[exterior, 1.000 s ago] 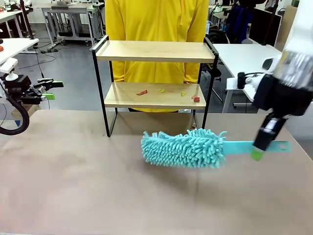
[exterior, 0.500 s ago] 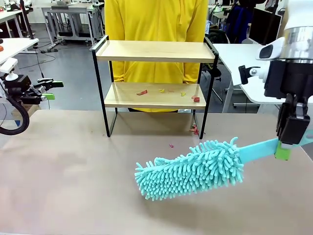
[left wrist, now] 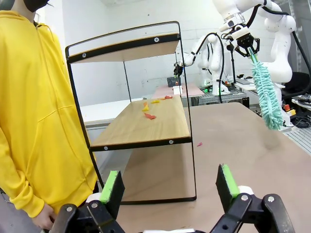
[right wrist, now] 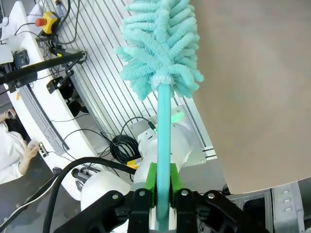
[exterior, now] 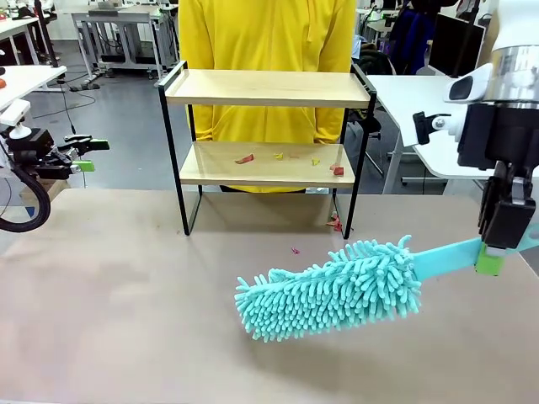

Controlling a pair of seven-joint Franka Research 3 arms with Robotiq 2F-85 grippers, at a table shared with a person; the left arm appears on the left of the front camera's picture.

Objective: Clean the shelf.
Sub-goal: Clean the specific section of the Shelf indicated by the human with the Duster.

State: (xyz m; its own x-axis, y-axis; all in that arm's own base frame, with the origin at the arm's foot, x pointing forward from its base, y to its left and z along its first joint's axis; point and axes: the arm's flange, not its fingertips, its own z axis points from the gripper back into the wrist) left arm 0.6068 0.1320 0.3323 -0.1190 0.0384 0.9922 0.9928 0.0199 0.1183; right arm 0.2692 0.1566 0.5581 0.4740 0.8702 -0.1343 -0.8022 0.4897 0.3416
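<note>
Above the near worktop (exterior: 126, 320), right gripper (exterior: 488, 261) clamps the duster (exterior: 333, 290), left gripper (left wrist: 169, 187) spread wide; the next move should sweep scraps (exterior: 245, 158) off the shelf (exterior: 265, 88).

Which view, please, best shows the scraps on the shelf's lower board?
The front view: the scraps lie spread along the shelf's lower board, facing the camera. The left wrist view shows them smaller, bunched at the board's far end. The right wrist view looks along the duster.

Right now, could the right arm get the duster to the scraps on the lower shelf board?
Probably yes. The right gripper holds the duster by its handle in front of the shelf, whose open front faces it; only the side posts narrow the way.
</note>
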